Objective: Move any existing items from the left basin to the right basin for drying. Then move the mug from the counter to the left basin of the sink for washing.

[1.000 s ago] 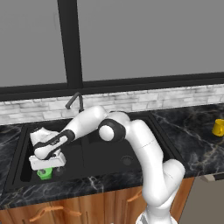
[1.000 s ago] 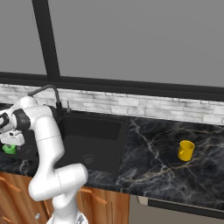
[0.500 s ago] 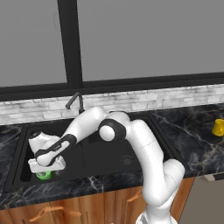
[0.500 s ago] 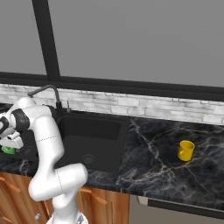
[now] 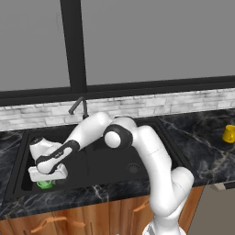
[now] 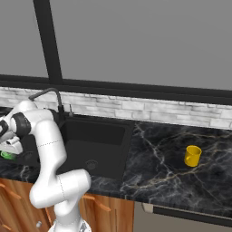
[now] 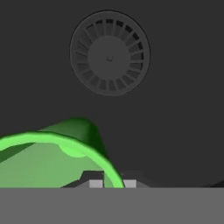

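Observation:
A bright green cup stands at the front of the left basin of the black sink. My gripper reaches down onto it from above. In the hand view the cup has its curved rim squeezed between the fingertips; my gripper is shut on that rim. The basin's round drain lies beyond the cup. In the right base view the cup peeks out under the hand at the left edge. The yellow mug stands on the marble counter, far right of the right basin.
A dark curved faucet rises behind the sink's divider. The arm stretches across the right basin toward the left. A white brick backsplash and a window run along the back. The mug sits at the far right edge.
The hand has sunk lower over the green cup and the jaws have gone from wide open to shut on its rim. The mug has not moved.

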You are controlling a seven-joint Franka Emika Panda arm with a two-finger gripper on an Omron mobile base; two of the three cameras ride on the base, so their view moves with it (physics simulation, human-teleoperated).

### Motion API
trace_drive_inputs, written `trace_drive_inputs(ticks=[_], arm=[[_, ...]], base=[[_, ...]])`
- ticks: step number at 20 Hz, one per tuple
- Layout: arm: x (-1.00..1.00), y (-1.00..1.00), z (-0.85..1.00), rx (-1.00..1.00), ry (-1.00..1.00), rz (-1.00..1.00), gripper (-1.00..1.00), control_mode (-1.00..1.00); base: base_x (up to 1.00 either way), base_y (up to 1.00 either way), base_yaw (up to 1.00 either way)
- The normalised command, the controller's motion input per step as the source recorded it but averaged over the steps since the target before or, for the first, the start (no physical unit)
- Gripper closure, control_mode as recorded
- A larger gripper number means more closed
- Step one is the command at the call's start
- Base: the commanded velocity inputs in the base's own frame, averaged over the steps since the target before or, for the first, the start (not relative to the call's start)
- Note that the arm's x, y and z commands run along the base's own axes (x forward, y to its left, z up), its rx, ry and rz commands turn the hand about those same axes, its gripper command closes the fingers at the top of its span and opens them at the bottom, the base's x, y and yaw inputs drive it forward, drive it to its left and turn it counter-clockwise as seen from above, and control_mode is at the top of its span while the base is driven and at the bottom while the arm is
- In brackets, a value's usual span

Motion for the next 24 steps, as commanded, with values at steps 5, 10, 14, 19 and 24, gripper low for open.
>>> trace_drive_inputs(ticks=[5,10,14,19,24], arm=[[-0.17,-0.07,0.34,0.00,-0.02,0.00,1.00,-1.00],[-0.08,-0.17,0.64,0.00,-0.04,0.00,1.00,-1.00],[-0.16,-0.27,0.64,0.00,-0.05,0.00,1.00,-1.00],[-0.18,-0.43,0.68,0.00,-0.04,0.00,1.00,-1.00],[-0.24,-0.55,0.69,0.00,-0.03,0.00,1.00,-1.00]], base=[[0.00,0.00,0.00],[0.00,0.00,0.00],[0.00,0.00,0.00],[0.00,0.00,0.00],[0.00,0.00,0.00]])
